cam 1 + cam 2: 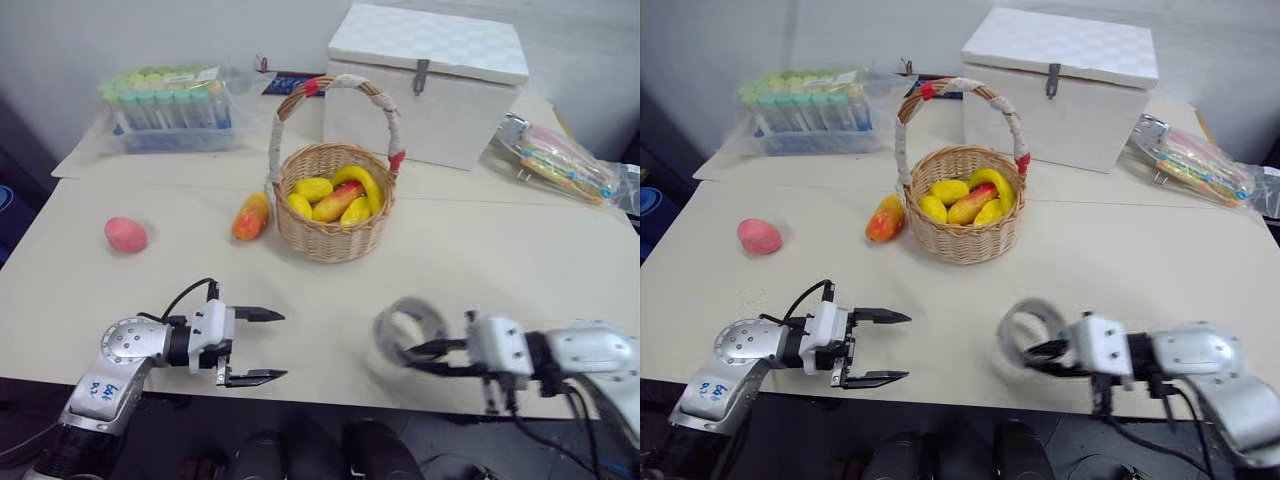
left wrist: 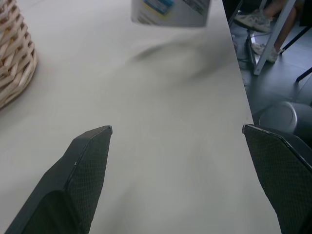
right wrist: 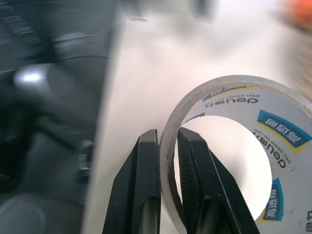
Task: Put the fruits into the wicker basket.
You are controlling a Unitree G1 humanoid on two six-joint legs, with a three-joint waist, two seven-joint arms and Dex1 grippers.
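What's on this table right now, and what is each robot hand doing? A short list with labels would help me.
left gripper: open, holds nothing
right gripper: shut on the tape roll, pinching its wall
peach: on the table, apart from the basket
mango: on the table beside the wicker basket
basket contents: several yellow fruits
behind: white box, rack of tubes

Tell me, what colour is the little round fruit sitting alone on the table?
Pink-red. The peach shows best in the left eye view.
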